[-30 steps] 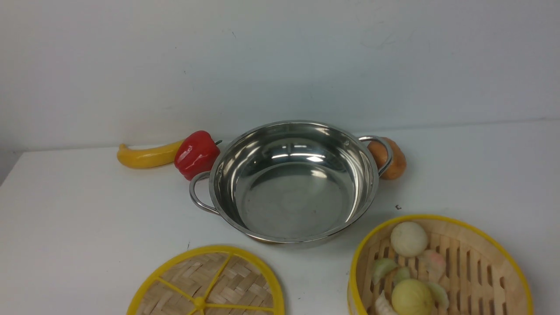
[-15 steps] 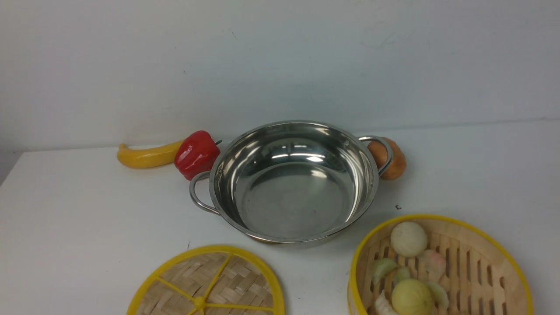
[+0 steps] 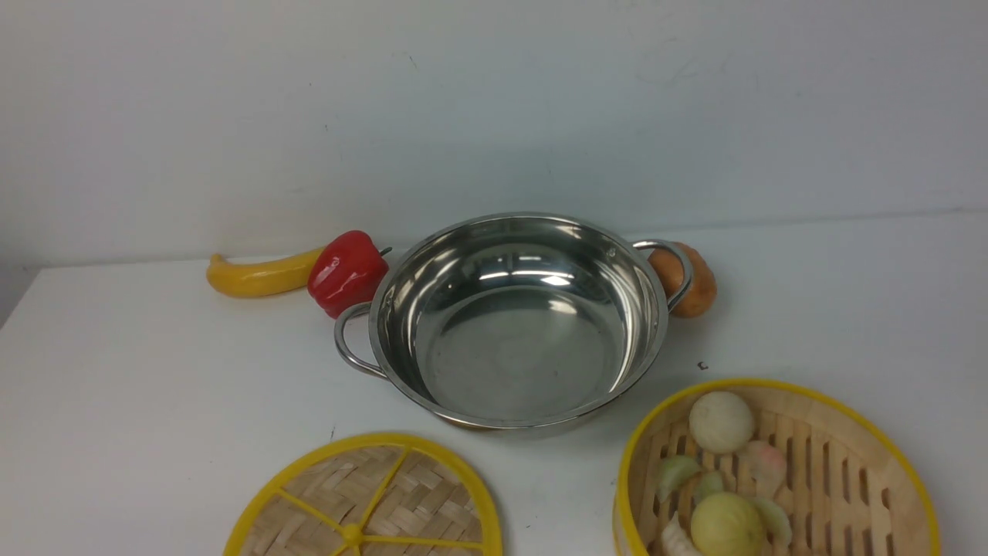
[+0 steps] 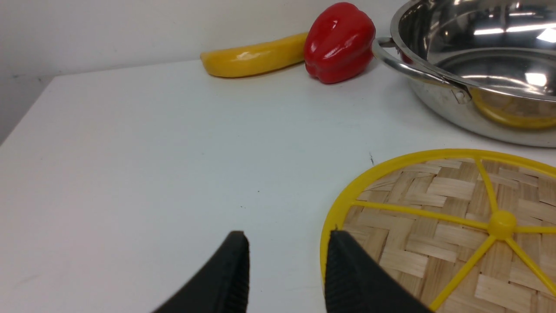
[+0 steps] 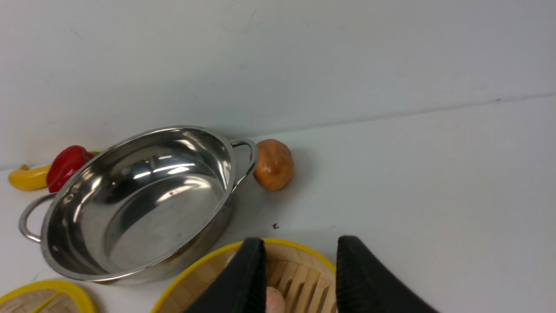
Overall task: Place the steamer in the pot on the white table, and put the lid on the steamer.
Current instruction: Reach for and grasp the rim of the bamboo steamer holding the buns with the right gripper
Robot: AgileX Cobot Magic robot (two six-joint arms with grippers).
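The task stands at its first step, with nothing lifted yet. The steamer (image 3: 841, 483) sits on the white table (image 3: 154, 371) at the near right, its buns (image 3: 722, 421) inside. The empty pot (image 3: 517, 340) is just beyond it toward the middle, and the lid (image 3: 370, 502) lies flat at the near left. The right hand (image 5: 302, 241) hovers high and short of the steamer's far rim with its fingers spread and nothing between them. The left hand (image 4: 287, 234) hangs low at the lid's outer edge, also spread and empty, one finger over the yellow rim. The next move is probably for the right hand to drop onto the steamer's wall, pinch it firmly and carry it level to the pot. The pot looks only slightly wider than the steamer, so it must go down centred and flat, or the buns may roll. A red pepper (image 3: 347, 272) beside the pot's left handle is out of the way.
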